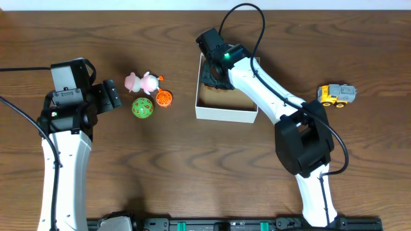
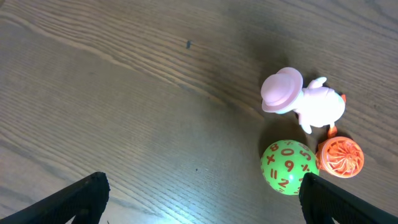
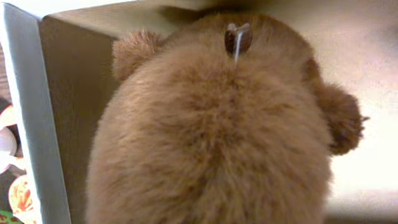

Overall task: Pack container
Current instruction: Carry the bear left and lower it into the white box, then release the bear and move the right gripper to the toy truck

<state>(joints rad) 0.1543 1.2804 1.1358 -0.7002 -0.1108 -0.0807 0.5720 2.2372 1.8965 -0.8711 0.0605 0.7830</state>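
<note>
- Your left gripper [image 2: 202, 190] stands wide open and empty, with the green ball [image 2: 288, 167] just beyond one fingertip.
- Your right gripper [image 1: 215, 72] sits inside the container [image 1: 225, 114]. A brown plush toy [image 3: 211, 137] is directly ahead of it, and you cannot tell how the jaws stand.

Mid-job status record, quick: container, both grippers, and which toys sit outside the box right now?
container: white-walled box, open top
in container: brown plush toy, near a corner
right gripper: inside the container at the plush; cannot tell how the jaws stand
left gripper: open, empty, near the toy cluster
left of container: pink toy, green ball, orange ball
right of container: yellow truck
</note>
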